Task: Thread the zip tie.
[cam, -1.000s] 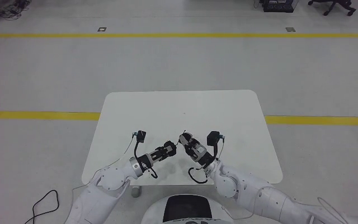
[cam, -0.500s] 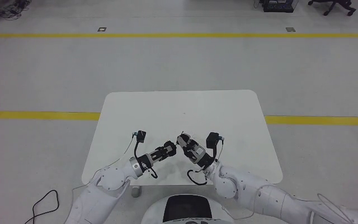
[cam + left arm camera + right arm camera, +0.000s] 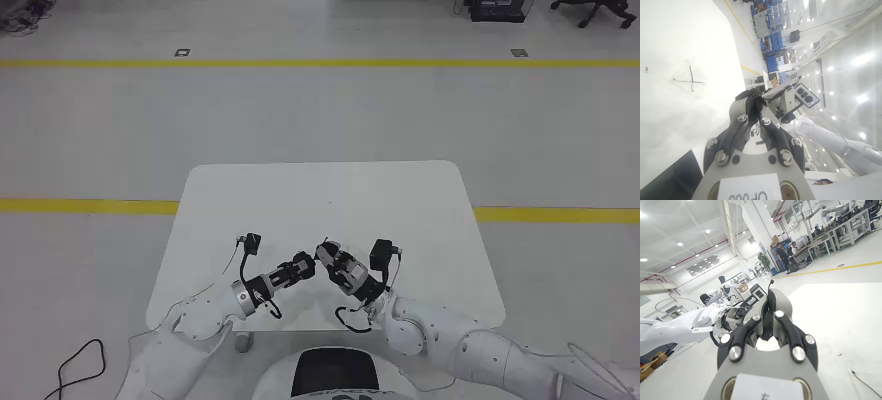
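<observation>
Both grippers meet tip to tip above the front middle of the white table (image 3: 400, 200). My left gripper (image 3: 303, 264) comes in from the left, my right gripper (image 3: 325, 250) from the right. In the right wrist view, the right gripper (image 3: 770, 294) is shut on a thin black zip tie (image 3: 770, 284) whose end sticks up past the fingertips. In the left wrist view, the left gripper (image 3: 751, 97) is shut too, its black pads pressed on a dark piece that looks like the tie's other end. The join between the two tips is hidden.
A few thin loose strands (image 3: 691, 79), black and white, lie crossed on the table beyond the grippers. Another black strand (image 3: 863, 381) lies near the right arm. The table's far half is bare, and its front edge runs close under both arms.
The right gripper has shifted slightly left, closing in on the left gripper's tip. The left arm has stayed in place.
</observation>
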Robot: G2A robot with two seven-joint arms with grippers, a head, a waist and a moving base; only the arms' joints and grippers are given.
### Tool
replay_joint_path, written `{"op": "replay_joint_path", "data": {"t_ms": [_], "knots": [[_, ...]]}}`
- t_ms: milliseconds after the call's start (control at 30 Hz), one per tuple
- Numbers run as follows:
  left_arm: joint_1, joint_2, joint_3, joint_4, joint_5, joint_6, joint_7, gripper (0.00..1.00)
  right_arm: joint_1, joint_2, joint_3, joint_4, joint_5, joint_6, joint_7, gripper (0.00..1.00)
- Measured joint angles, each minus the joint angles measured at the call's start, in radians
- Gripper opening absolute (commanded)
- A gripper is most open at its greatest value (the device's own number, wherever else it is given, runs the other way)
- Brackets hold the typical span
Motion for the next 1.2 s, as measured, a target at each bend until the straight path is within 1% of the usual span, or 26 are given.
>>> {"op": "replay_joint_path", "data": {"t_ms": [167, 400, 733, 1000, 1200], "knots": [[-0.004, -0.001, 0.008, -0.001, 0.003, 0.006, 0.011, 0.0, 0.001, 0.001, 0.0, 0.0, 0.003, 0.0, 0.007, 0.0], [-0.011, 0.001, 0.016, 0.001, -0.009, 0.0, 0.008, 0.0, 0.003, 0.001, 0.0, 0.005, 0.042, 0.0, 0.022, 0.0], [-0.01, 0.005, 0.016, -0.004, -0.026, 0.0, 0.002, 0.0, 0.005, 0.0, 0.0, 0.014, 0.077, 0.0, 0.031, 0.0], [-0.007, 0.008, 0.015, -0.008, -0.036, 0.0, -0.002, 0.0, 0.006, -0.001, 0.0, 0.014, 0.115, 0.0, 0.063, 0.0], [-0.007, 0.009, 0.024, -0.003, -0.031, 0.0, 0.001, 0.0, 0.002, 0.003, 0.0, -0.013, 0.085, 0.0, 0.045, 0.0]]}}
